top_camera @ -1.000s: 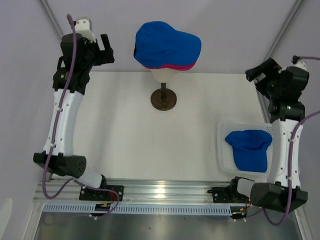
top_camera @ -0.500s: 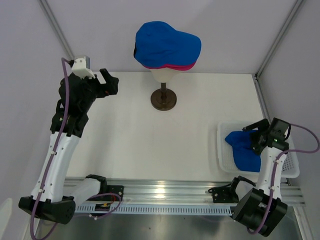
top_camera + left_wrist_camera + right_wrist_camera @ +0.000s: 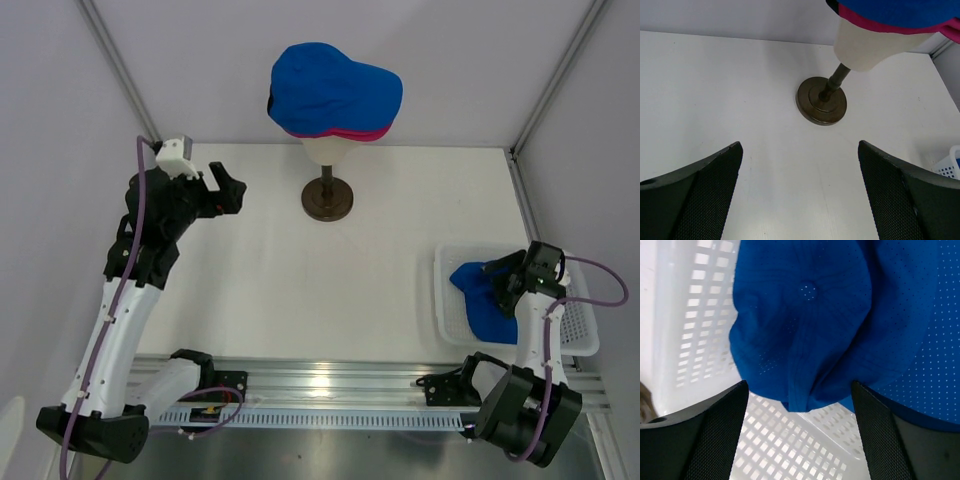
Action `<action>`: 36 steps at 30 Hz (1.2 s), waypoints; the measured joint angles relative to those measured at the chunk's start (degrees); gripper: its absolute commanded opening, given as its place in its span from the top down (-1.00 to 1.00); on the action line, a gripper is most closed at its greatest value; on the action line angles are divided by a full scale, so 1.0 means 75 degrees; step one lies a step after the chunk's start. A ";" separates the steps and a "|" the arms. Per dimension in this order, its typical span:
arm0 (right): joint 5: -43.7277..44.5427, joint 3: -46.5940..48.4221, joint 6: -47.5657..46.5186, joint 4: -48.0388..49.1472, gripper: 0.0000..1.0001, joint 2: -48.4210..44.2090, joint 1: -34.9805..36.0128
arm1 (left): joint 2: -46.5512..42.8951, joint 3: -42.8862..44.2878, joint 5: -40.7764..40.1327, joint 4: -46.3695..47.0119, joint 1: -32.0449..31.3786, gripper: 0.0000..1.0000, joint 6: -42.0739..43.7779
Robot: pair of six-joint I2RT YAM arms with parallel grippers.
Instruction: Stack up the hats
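Observation:
A royal blue cap sits on top of a magenta-pink cap on the cream mannequin head; both show at the top of the left wrist view. Another blue cap lies crumpled in the white mesh basket, and fills the right wrist view. My right gripper is open, low over this cap, its fingers on either side of the cap's near edge. My left gripper is open and empty above the table, left of the stand.
The mannequin head stands on a dark round base at the back middle of the white table. Grey walls and frame posts close the back and sides. An aluminium rail runs along the near edge.
My right arm swung down from high at the right into the basket, ending over the blue cap. My left arm came down and moved right toward the stand. The caps have not moved.

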 measured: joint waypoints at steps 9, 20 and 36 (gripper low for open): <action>0.0714 -0.0003 -0.0114 0.0396 -0.18 0.0828 0.0350 | -0.0087 -0.0449 0.0323 0.0087 -0.0003 -0.99 0.0000; 0.0918 0.0187 -0.0455 0.0224 1.00 0.0822 0.0603 | -0.0160 -0.0603 0.0644 0.0323 -0.0006 -0.94 -0.0009; -0.1134 0.4436 -0.2241 -0.0568 1.00 -0.0822 0.1425 | 0.0921 0.0629 0.0023 -0.0012 -0.2935 -0.92 0.0020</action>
